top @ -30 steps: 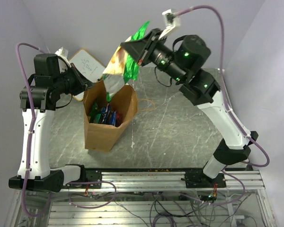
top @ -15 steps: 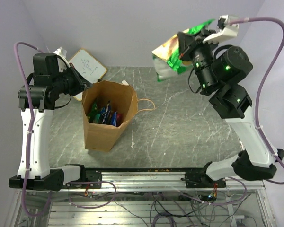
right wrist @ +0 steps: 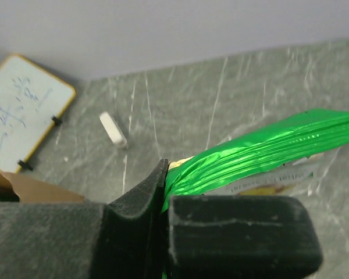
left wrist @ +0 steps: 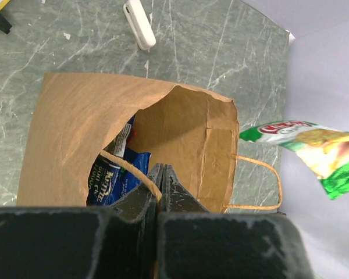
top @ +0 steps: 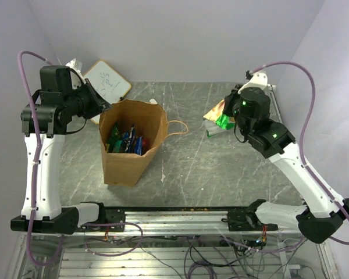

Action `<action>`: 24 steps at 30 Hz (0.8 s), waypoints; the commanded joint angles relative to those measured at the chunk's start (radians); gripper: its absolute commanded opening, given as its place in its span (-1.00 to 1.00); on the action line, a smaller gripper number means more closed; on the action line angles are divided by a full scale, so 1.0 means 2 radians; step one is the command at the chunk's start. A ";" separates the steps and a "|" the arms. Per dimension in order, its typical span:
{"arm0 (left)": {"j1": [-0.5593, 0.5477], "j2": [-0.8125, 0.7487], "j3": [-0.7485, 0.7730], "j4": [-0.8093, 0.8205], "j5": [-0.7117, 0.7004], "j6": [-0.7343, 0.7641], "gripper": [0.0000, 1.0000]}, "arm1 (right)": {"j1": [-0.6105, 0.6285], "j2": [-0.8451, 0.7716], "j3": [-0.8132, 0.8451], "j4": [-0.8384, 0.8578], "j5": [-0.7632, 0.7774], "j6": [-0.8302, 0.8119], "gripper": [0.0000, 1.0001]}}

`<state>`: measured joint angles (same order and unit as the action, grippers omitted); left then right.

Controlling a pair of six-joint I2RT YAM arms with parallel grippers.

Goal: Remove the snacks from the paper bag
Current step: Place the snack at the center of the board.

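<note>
The brown paper bag (top: 128,160) stands open at the table's left middle. Inside it are a green packet (top: 113,140), a blue packet (top: 128,141) and a small red one (top: 141,143). The blue packet (left wrist: 111,181) also shows in the left wrist view. My left gripper (top: 108,106) is shut on the bag's near rim and handle (left wrist: 125,167). My right gripper (top: 225,116) is shut on the edge of a shiny green-edged packet with a red logo (right wrist: 267,150). It holds the packet (top: 216,120) high over the table, right of the bag. The packet does not touch the table.
A wood-framed whiteboard (top: 110,81) leans at the back left. A small white block (right wrist: 113,129) lies behind the bag. The bag's far handle (top: 177,128) loops out on the table towards the right. Walls close in the back and the right side.
My right arm has carried the green-edged packet from above the bag, up and to the right, then partway down, still high over the table's right side. The left arm and the bag have not moved.
</note>
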<state>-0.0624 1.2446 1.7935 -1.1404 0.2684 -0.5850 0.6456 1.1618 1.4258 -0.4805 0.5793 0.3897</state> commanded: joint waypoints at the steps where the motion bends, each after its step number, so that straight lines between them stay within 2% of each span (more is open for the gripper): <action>1: 0.004 -0.018 0.014 0.032 0.001 0.016 -0.86 | -0.031 0.009 -0.042 0.001 -0.067 0.095 -1.00; 7: 0.004 -0.004 0.023 0.028 0.011 0.026 -0.86 | -0.071 0.088 -0.052 0.062 -0.174 0.180 -1.00; 12: 0.004 0.005 0.035 0.027 0.021 0.031 -0.86 | -0.073 0.185 0.001 0.116 -0.250 0.235 -1.00; 13: 0.004 0.011 0.043 0.023 0.023 0.033 -0.86 | -0.089 0.202 0.014 0.127 -0.266 0.248 -1.00; 17: 0.004 0.014 0.044 0.024 0.031 0.033 -0.86 | -0.100 0.245 0.042 0.145 -0.304 0.272 -1.00; 19: 0.004 0.012 0.038 0.029 0.036 0.029 -0.86 | -0.109 0.239 0.018 0.129 -0.304 0.287 -1.00; 24: 0.004 0.009 0.029 0.042 0.044 0.021 -0.86 | -0.162 0.157 -0.150 0.133 -0.340 0.313 -1.00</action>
<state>-0.0620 1.2831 1.8389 -1.1496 0.3065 -0.5385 0.4015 1.6028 1.3231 -0.2230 -0.0307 0.9474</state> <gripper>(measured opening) 0.077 0.007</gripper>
